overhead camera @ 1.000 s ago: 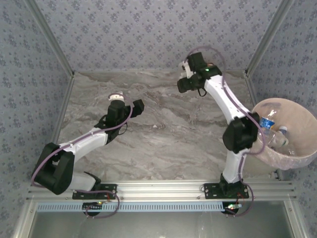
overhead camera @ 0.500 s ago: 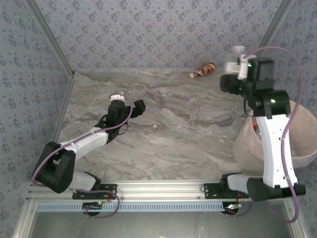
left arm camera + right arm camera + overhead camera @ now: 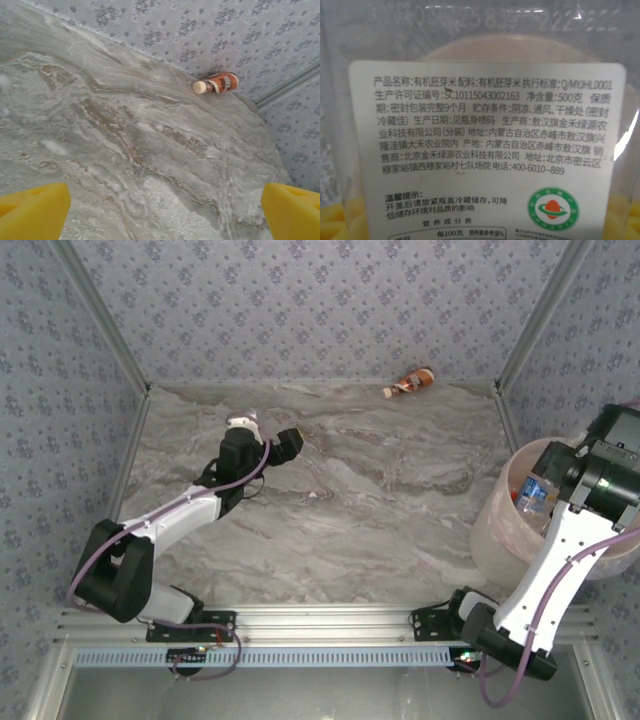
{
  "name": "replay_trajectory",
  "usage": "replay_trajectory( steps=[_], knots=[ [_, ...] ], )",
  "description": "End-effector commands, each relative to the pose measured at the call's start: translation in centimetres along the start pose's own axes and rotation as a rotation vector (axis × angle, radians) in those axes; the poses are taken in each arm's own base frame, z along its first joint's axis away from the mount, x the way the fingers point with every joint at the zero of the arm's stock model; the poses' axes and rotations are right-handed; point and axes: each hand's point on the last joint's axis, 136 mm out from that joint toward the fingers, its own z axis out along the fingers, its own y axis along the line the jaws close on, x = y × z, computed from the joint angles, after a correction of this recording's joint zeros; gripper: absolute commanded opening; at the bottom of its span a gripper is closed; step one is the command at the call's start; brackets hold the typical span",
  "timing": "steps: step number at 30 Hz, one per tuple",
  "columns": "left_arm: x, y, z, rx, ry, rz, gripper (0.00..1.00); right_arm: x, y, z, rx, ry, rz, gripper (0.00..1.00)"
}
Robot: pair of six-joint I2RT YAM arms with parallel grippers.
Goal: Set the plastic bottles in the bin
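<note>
From where I stand, the job looks nearly finished. The right end effector [image 3: 588,485] hangs over the bin [image 3: 492,530]. Its wrist view has a clear bottle [image 3: 485,55] pressed right up in front of it, the white printed label [image 3: 485,140] facing the camera and a sliver of yellow finger pad [image 3: 332,222] at each lower corner. I take it to be clamped on that bottle, fingers spread wide round its body, ready to let it drop. Just to the left of that end effector, down inside the bin, a blue-labelled bottle [image 3: 537,495] already lies against the whitish liner. How many more lie beneath it I cannot make out. The left end effector [image 3: 288,444] is out over the table [image 3: 380,520], its fingers wide apart with nothing between them. Ahead of it and slightly to its right, well apart, a brown-labelled bottle [image 3: 218,83] lies on its side with its pale cap pointing left. It sits tight by the foot of the papered wall [image 3: 200,30]; whether it touches I cannot tell. That is the one bottle I can see left to fetch. Nothing stands between the open fingers and it, but I'd guess the wall just behind leaves little room for the far finger.
</note>
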Motion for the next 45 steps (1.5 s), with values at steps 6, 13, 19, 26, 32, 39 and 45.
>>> replay_trajectory(
  steps=[6, 13, 19, 26, 32, 39, 45],
  knots=[
    [-0.4, -1.6, 0.1, 0.054, 0.033, -0.041, 0.98, 1.4, -2.5, 2.4, 0.061, 0.114, 0.090, 0.80],
    [0.1, -2.0, 0.6, 0.065, 0.045, -0.060, 0.98, 0.4, -3.5, 2.4, 0.114, 0.090, 0.105, 1.00],
    [0.6, -2.0, 1.1, 0.067, 0.054, -0.074, 0.98, -1.1, -3.2, 0.9, 0.092, 0.011, 0.102, 1.00],
    [1.0, -2.1, 1.5, 0.071, 0.068, -0.082, 0.98, -0.9, -1.2, 2.9, -0.010, 0.019, 0.141, 1.00],
    [1.0, -1.9, 1.5, 0.064, 0.071, -0.078, 0.98, 0.8, -1.3, 5.8, 0.019, 0.089, 0.147, 1.00],
    [0.6, -2.0, 1.1, 0.057, 0.060, -0.060, 0.98, -1.2, 1.2, 3.3, -0.083, -0.018, 0.147, 1.00],
    [0.0, -1.1, 0.6, 0.017, 0.026, -0.048, 0.98, -3.8, 9.8, -0.8, -0.363, -0.141, 0.011, 1.00]
  ],
)
